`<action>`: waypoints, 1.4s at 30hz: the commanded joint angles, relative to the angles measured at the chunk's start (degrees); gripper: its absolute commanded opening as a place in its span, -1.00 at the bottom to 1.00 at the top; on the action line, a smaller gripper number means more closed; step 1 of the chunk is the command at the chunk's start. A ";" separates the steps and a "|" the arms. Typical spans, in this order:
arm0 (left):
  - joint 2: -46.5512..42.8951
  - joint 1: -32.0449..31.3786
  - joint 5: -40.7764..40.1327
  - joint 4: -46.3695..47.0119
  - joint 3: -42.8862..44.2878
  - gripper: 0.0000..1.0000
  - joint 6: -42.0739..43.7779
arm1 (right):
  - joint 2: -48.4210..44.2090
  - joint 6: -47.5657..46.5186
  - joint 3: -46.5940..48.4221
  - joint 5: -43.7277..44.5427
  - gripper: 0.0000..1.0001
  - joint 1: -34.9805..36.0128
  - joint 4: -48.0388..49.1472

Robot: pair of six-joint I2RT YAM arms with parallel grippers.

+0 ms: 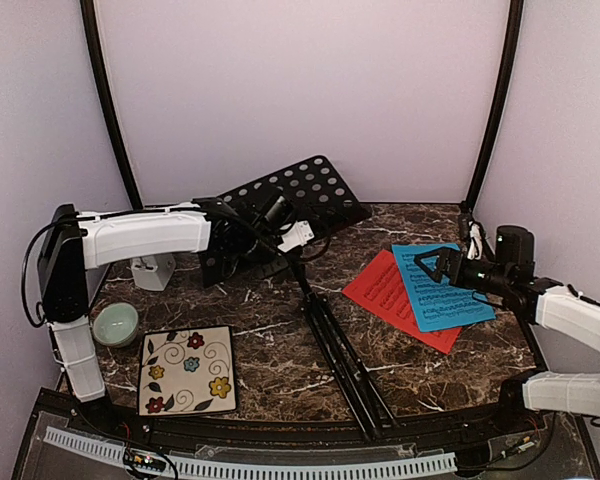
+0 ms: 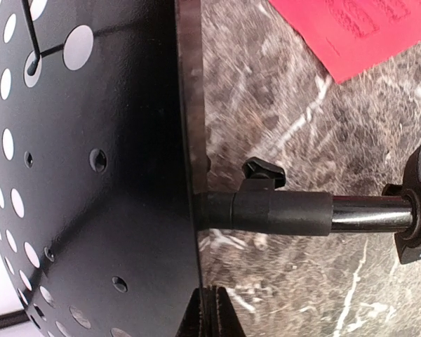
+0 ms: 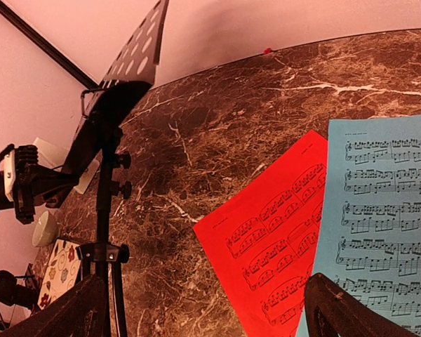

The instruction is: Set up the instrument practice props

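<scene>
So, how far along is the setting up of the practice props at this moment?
Nothing looks finished yet. In hand: the left gripper is shut on the desk edge of the music stand, which is being raised off the table with its legs folded. The right gripper hangs open over the blue sheet. Left: standing it up, probably putting the blue sheet and the red sheet on it, and placing the metronome.

The marbled table (image 1: 270, 350) bears a music stand (image 1: 315, 195), red sheet (image 1: 380, 290), blue sheet (image 1: 442, 292), floral tile (image 1: 188, 370), green bowl (image 1: 115, 323), perhaps a metronome (image 1: 152, 271).
</scene>
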 commanded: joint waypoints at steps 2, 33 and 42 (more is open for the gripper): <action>-12.92 -2.45 -12.43 16.98 5.94 -1.00 13.00 | -2.79 0.79 -2.32 -2.17 0.98 -0.12 6.92; -24.85 -16.33 -12.30 68.38 -4.14 -1.00 61.24 | 5.72 9.29 3.11 -14.78 0.50 10.84 38.21; -28.66 -16.29 -6.01 63.57 -7.24 -1.00 59.12 | 11.09 6.84 13.56 -16.05 0.38 17.19 36.52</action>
